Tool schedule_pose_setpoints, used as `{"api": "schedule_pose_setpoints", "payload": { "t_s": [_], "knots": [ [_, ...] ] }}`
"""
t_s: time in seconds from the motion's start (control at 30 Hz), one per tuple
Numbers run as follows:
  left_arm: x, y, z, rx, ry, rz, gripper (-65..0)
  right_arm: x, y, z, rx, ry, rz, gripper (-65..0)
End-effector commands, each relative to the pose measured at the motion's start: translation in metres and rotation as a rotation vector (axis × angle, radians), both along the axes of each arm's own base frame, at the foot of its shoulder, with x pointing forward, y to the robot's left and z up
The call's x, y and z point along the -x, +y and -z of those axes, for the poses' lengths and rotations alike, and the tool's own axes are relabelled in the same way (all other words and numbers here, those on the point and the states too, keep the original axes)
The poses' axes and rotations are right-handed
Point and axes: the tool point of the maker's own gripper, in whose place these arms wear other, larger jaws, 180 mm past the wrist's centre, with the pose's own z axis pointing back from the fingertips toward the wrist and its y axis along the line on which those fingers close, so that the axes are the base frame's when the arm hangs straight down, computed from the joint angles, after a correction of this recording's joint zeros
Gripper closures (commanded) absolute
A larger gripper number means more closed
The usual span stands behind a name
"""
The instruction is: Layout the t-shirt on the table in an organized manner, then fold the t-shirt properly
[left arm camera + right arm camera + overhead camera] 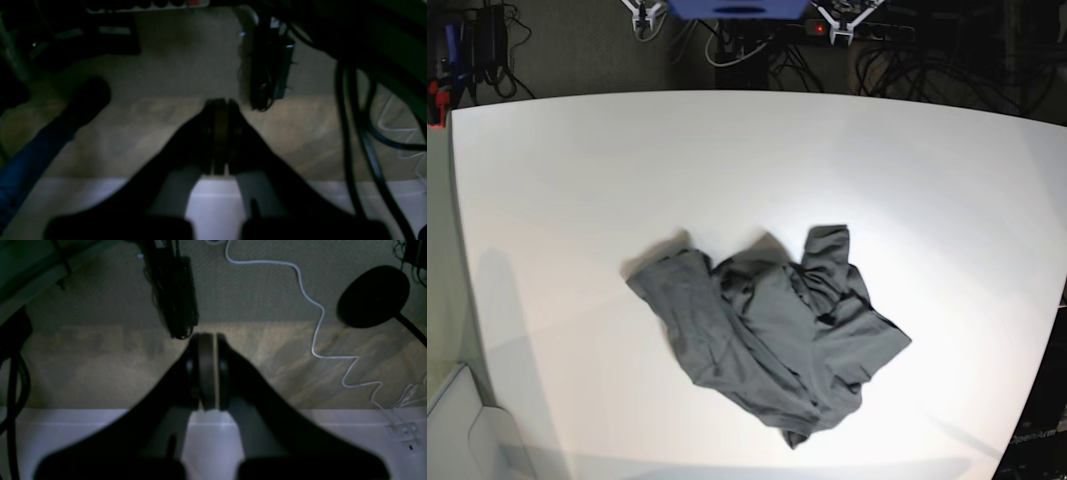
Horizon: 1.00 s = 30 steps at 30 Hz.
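Note:
The dark charcoal-grey t-shirt (772, 335) lies crumpled in a loose heap on the white table (577, 180), a little right of centre and toward the near edge. The tips of both grippers show at the top edge of the base view. In the left wrist view my left gripper (220, 103) is shut and empty, held past the table edge (217, 206) over the floor. In the right wrist view my right gripper (207, 338) is shut and empty, also beyond the table edge (213, 443). The shirt shows in neither wrist view.
Cables and a power strip (827, 30) lie on the floor behind the table's far edge. A white cable (317, 326) and a round black base (373, 296) lie on the floor in the right wrist view. Black cables (353, 133) hang at the right of the left wrist view.

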Motion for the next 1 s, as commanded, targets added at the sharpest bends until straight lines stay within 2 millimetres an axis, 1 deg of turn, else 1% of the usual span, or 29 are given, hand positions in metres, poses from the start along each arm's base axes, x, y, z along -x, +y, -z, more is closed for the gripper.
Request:
{"api": "schedule_pose_setpoints", "payload": {
  "t_s": [0.0,0.07,0.1,0.13,0.17,0.23,0.3,0.37,0.43,0.57,0.63,0.7,0.83,0.93,0.97],
  "knots": [
    [-0.001,0.001,-0.002,0.0,-0.002,0.0,-0.3,0.002,0.002,0.0,-0.001,-0.001,0.004,0.0],
    [-0.002,0.002,-0.006,-0.001,-0.005,0.002,-0.3,0.004,0.002,0.0,-0.001,0.0,0.005,0.0],
    [-0.003,0.003,-0.008,-0.001,-0.018,0.002,-0.3,0.01,0.002,-0.001,0.0,0.007,0.005,0.0],
    [-0.006,0.003,-0.012,0.001,-0.041,0.004,-0.3,0.011,0.002,-0.002,0.001,-0.002,0.004,0.0],
    [-0.003,0.007,-0.016,-0.004,-0.056,0.008,-0.3,0.006,0.001,-0.003,0.002,-0.033,-0.001,0.0],
    [0.0,0.012,-0.025,-0.01,-0.09,0.016,-0.3,0.012,-0.001,-0.008,0.007,-0.071,-0.003,0.0],
    [0.001,0.011,-0.035,-0.004,-0.129,0.019,-0.3,0.011,-0.002,-0.016,0.012,-0.124,-0.005,0.0],
    [0.004,0.018,-0.046,-0.013,-0.158,0.03,-0.3,0.011,-0.006,-0.027,0.019,-0.177,-0.01,0.0],
    [0.008,0.019,-0.057,-0.011,-0.184,0.038,-0.3,0.009,-0.009,-0.043,0.026,-0.236,-0.014,0.0],
    [0.018,0.014,-0.076,0.002,-0.215,0.043,-0.3,0.006,-0.013,-0.076,0.035,-0.325,-0.021,0.0],
    [0.021,0.02,-0.085,-0.004,-0.231,0.058,-0.3,0.005,-0.013,-0.09,0.037,-0.357,-0.024,0.0],
    [0.023,0.019,-0.096,-0.001,-0.249,0.066,-0.3,0.007,-0.019,-0.106,0.047,-0.383,-0.036,0.0],
    [0.02,0.015,-0.123,0.012,-0.305,0.077,-0.3,0.003,-0.022,-0.141,0.054,-0.451,-0.044,0.0],
    [0.012,0.009,-0.148,0.028,-0.364,0.082,-0.3,-0.007,-0.028,-0.167,0.062,-0.509,-0.073,0.0],
    [0.008,0.01,-0.156,0.029,-0.383,0.092,-0.3,-0.01,-0.03,-0.175,0.065,-0.526,-0.08,0.0]
  ]
}}
